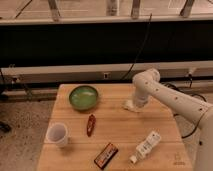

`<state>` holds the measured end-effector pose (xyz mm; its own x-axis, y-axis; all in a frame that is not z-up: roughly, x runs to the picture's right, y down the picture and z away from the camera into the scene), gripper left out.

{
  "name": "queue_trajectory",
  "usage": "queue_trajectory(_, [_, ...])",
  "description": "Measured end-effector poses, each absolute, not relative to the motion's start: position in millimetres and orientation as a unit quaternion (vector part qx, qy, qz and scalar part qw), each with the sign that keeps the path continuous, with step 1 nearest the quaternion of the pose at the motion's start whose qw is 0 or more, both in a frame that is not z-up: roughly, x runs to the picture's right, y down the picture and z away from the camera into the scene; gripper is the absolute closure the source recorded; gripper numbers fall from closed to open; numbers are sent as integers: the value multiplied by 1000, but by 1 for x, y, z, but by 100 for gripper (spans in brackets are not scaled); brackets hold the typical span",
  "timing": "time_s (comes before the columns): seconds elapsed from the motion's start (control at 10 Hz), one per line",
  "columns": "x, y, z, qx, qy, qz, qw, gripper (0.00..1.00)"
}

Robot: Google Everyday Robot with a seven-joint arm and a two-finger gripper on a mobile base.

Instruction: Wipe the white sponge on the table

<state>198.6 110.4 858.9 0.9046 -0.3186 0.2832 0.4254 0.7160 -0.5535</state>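
Note:
The light-wood table [117, 130] fills the lower middle of the camera view. The white sponge [129, 105] lies flat on it near the right back part, only a small off-white edge showing. My gripper [134, 104] points down at the end of the white arm that reaches in from the right, and it is just above the sponge, not touching the tabletop. The arm's wrist hides most of the sponge.
A green bowl [83, 96] stands at the back left. A white cup [57, 134] is at the front left. A red packet [90, 124], a dark snack bar [106, 154] and a white labelled bottle [146, 145] lie toward the front. A dark wall runs behind the table.

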Motion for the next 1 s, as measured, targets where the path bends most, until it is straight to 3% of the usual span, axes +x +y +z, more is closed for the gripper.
queue_trajectory(0.6, [205,110,860,-320,-89,-216,918,59])
queue_trajectory(1.0, [207,111,864,-320,-90,-230,915,21])
